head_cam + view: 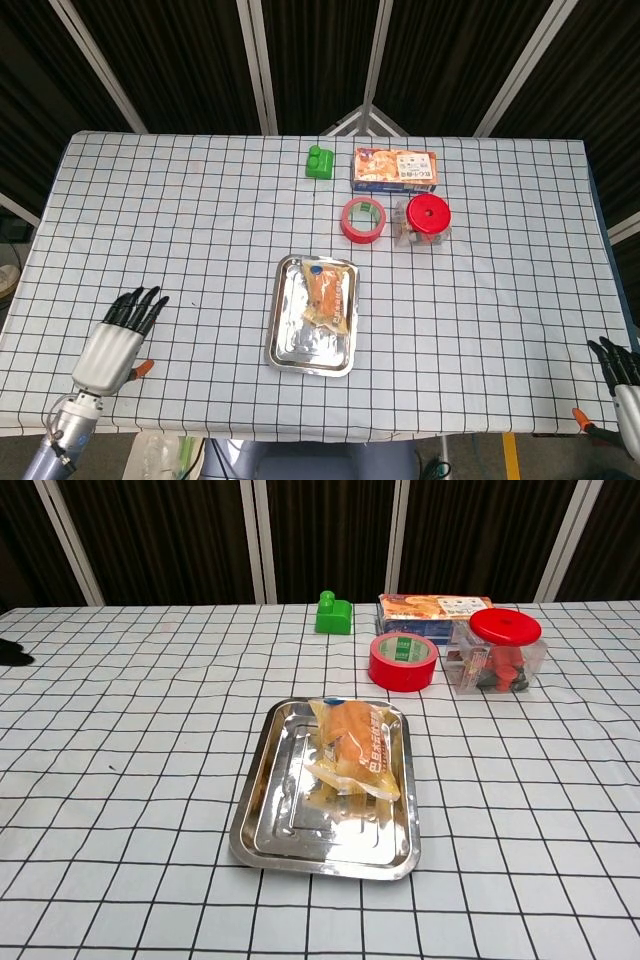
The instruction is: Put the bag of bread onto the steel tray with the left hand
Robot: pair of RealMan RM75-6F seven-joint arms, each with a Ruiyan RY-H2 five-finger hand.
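- Steel tray (287,349) (282,830) sits near the front middle of the checked tablecloth (180,230), and the bag of bread (324,296) (358,745) lies inside it, along the right side toward the far end.
- Left hand (118,339) hovers over the front left part of the cloth, well apart from the tray, fingers spread and holding nothing.
- Right hand (622,375) shows only at the frame's lower right edge, off the table; its fingers are spread open and hold nothing.
- Beyond the tray stand a red tape roll (362,220) (403,661), a red-lidded clear jar (427,220) (497,650), a printed box (394,169) (432,608) and a green block (319,161) (333,612).
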